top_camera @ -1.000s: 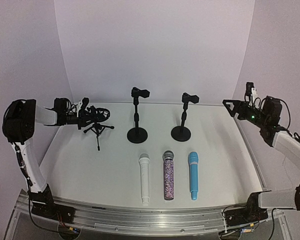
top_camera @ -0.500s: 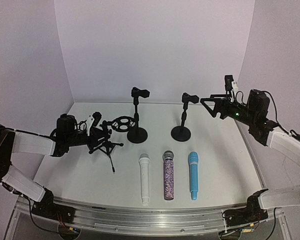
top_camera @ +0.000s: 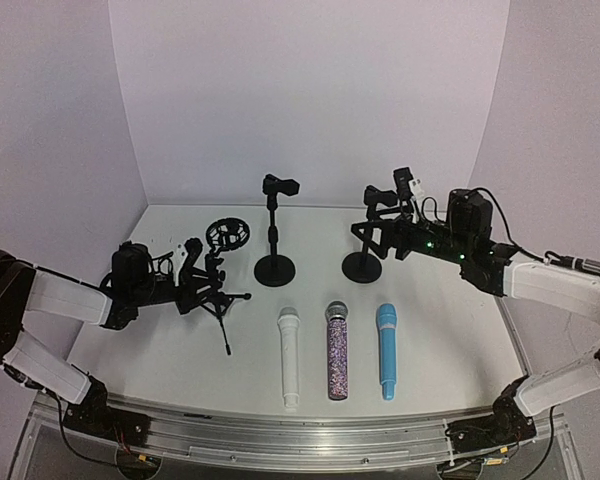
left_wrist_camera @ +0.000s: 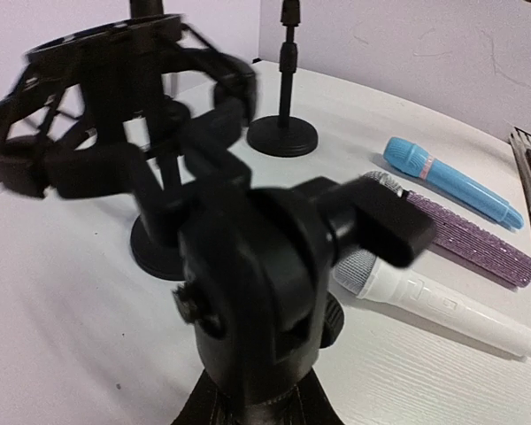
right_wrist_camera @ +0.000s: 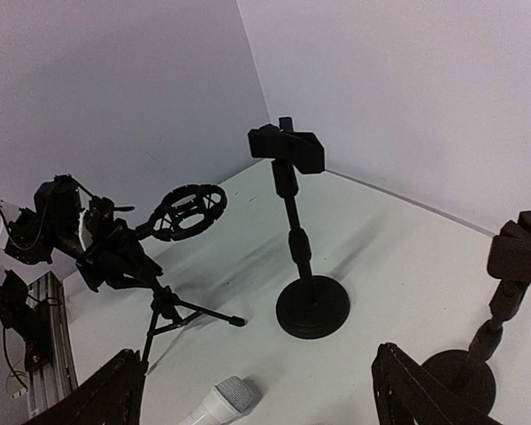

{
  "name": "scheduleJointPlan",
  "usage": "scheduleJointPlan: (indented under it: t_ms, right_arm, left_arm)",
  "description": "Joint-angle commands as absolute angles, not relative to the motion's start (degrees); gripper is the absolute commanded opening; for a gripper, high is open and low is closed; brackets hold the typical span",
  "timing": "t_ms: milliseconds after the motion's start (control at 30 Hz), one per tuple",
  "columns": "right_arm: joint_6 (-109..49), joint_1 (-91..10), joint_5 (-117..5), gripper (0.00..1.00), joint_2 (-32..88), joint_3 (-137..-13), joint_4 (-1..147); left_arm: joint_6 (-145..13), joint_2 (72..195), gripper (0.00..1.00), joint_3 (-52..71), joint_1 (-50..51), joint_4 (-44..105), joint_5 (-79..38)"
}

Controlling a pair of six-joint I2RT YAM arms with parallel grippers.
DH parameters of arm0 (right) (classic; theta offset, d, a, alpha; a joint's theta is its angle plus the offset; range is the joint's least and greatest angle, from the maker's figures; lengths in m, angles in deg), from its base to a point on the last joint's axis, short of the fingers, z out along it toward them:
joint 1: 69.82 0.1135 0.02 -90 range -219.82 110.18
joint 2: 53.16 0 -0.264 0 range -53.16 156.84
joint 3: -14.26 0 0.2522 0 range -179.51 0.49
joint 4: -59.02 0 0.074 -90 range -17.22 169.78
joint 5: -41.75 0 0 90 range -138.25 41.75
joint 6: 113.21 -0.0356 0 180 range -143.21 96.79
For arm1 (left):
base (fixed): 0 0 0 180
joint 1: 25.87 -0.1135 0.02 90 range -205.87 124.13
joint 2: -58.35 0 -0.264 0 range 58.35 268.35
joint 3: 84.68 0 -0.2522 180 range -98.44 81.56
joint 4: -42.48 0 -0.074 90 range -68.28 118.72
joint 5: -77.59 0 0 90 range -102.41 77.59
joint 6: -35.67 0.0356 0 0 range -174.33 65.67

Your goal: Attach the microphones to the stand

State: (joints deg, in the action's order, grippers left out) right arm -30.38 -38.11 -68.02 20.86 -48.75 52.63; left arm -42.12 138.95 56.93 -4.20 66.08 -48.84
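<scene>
A: Status of the left gripper [top_camera: 202, 283]?

B: We read it as clamped on the tripod stand [left_wrist_camera: 252, 301], below the shock-mount ring [top_camera: 227, 234]. One qualification applies. The stand fills the left wrist view and hides the fingers, so we take the grip from the overhead view. There the stand sits tilted at the gripper's tip, over the left part of the table [top_camera: 430, 330].

A: Status of the right gripper [right_wrist_camera: 257, 359]?

B: It is spread wide, with nothing between its fingers [right_wrist_camera: 115, 394]. We see it above the table, just beside the right round-base stand [top_camera: 361, 268] and facing the left side.

A: Where are the microphones?

B: All three lie flat on the table near the front edge. They are side by side, heads toward the far wall, and none touches another. From the left we have the white microphone [top_camera: 289, 358], the purple microphone [top_camera: 336, 350] and the blue microphone [top_camera: 386, 350]. All are well apart from the stand clips.

A: And the remaining stand?

B: The middle round-base stand [top_camera: 274, 240] is upright between the tripod stand and the right round-base stand, with its clip at the top.
</scene>
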Motion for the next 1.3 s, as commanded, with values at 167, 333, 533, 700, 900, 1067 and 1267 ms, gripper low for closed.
scheduleJointPlan:
  t_ms: [167, 333, 533, 700, 900, 1067, 1267]
  right_arm:
    - [-29.04, -33.62, -66.5, 0.87, 25.26, -53.05, 48.37]
    - [-28.92, -31.67, -65.92, 0.87, 26.44, -53.2, 48.17]
    - [-28.66, -30.08, -65.77, 0.87, 27.59, -53.32, 48.18]
    - [-28.88, -27.85, -65.31, 0.87, 30.2, -54.63, 48.18]
    - [-30.83, -24.02, -62.87, 0.87, 34.32, -56.5, 47.41]
    - [-33.45, -21.16, -58.16, 0.86, 37.86, -58.38, 45.66]
    - [-38.46, -16.98, -47.73, 0.84, 41.7, -61.32, 45.55]
  left_arm:
    - [-31.24, 137.66, 0.11, 51.93, -3.9, 55.43, -59.74]
    - [-29.73, 140.27, 0.34, 47.91, -3.9, 49.17, -59.8]
    - [-28.74, 137.46, 0.47, 49.18, -3.9, 47.24, -60.45]
    - [-30.75, 132.03, 0.6, 49.67, -3.89, 45.0, -57.38]
    - [-42.03, 121.5, 0.77, 50.42, -3.48, 41.68, -44.27]
    - [-46.57, 116.41, 0.78, 48.63, 3.69, 34.27, -28.42]
    - [-54.55, 121.44, 0.8, 40.57, 16.55, 27.05, -4.09]
